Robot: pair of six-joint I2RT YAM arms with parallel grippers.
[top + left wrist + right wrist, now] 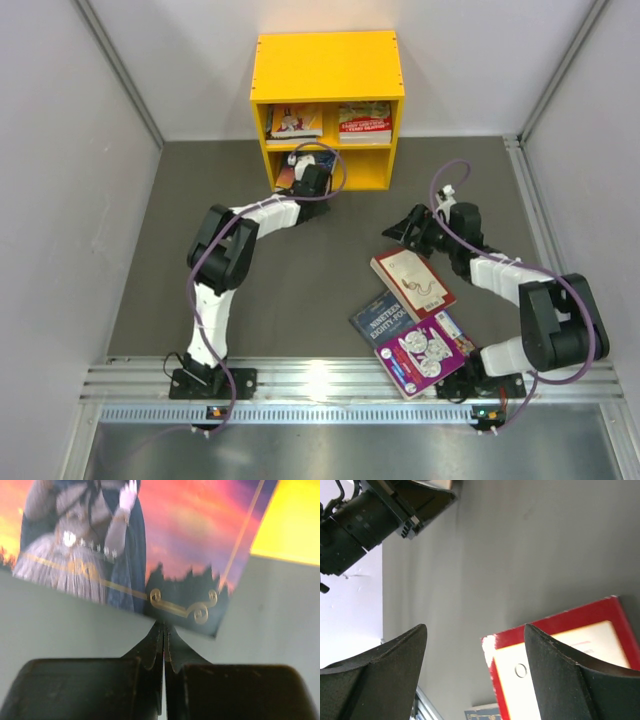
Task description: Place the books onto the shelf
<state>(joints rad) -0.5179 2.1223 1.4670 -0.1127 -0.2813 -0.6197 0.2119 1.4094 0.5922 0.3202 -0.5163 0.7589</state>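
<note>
Left tool (pixel 164 630) pushes a sunset-cover book (pixel 150 545) into the yellow shelf (pixel 327 65) ahead; right tool (pixel 475 627) gapes wide over a red-cream book (pixel 580 630).

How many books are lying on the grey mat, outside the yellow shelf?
3: a red-cream book, a dark blue book and a purple book, clustered right of centre. Another may lie under the purple one.

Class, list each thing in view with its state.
left gripper: shut, empty, at edge of sunset-cover book
sunset-cover book: in shelf's lower bay, tilted
right gripper: open near red-cream book
red-cream book: flat on table
dark blue book: flat
purple book: flat
shelf: upright, upper bays hold books
</note>
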